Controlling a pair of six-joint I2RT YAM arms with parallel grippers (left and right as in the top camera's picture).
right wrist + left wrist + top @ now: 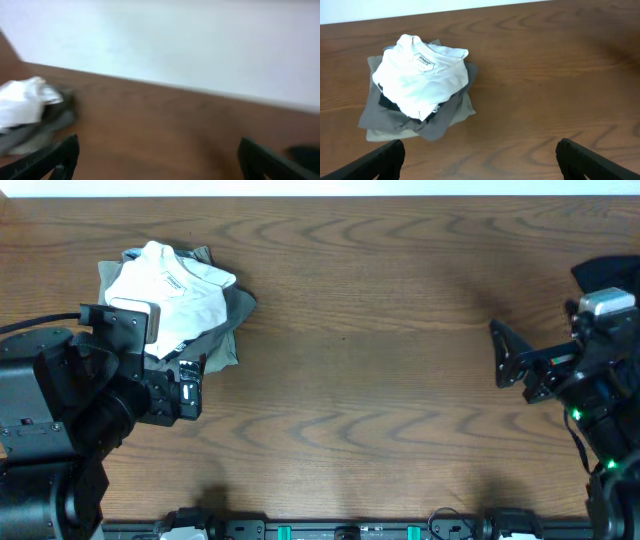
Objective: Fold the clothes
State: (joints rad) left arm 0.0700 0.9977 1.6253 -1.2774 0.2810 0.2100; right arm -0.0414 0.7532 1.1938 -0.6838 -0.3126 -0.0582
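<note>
Sitting piled, clothes (420, 85) ahead of L fingers (385, 160), spread apart, R fingers (60, 160) apart, well away

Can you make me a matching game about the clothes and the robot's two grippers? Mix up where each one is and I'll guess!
Things:
1. white T-shirt
2. grey garment
3. left gripper
4. right gripper

Places:
A. at the right end of the table, far from the clothes
B. on top of the stack
C. under the white one
D. close by the clothes

Pairs: 1-B, 2-C, 3-D, 4-A
</note>
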